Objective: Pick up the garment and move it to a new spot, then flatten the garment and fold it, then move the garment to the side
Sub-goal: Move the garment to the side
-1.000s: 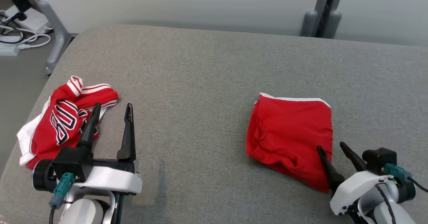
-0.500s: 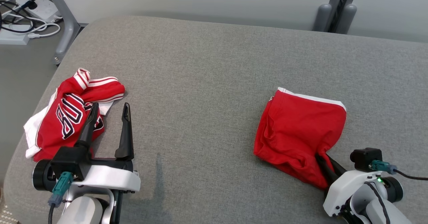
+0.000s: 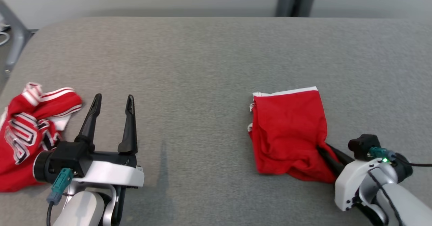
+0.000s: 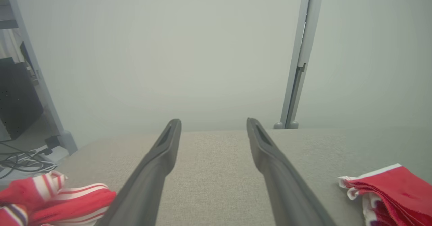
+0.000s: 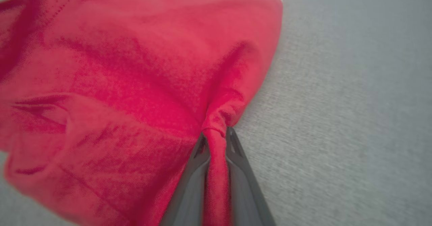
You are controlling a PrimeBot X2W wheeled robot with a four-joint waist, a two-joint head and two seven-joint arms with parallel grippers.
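A folded red garment (image 3: 288,131) with a white hem lies on the right half of the grey padded table (image 3: 202,67). My right gripper (image 3: 327,151) is shut on its near right corner. In the right wrist view the red cloth (image 5: 118,84) is pinched into a bunched ridge between the two fingers of the right gripper (image 5: 216,136). My left gripper (image 3: 113,99) is open at the lower left with nothing between its fingers, and bare table shows between the fingers of that left gripper (image 4: 212,123). The garment's edge (image 4: 391,192) shows at the lower right of the left wrist view.
A crumpled red jersey (image 3: 30,135) with white stripes and lettering lies at the table's left edge, just left of my left gripper. A grey post (image 3: 297,0) stands behind the table. A table leg (image 3: 13,40) and floor cables (image 4: 20,162) are at the left.
My right gripper has shut on the garment's near right corner, and the cloth now bunches toward it. The head camera has turned, shifting the whole picture. The left gripper stays open.
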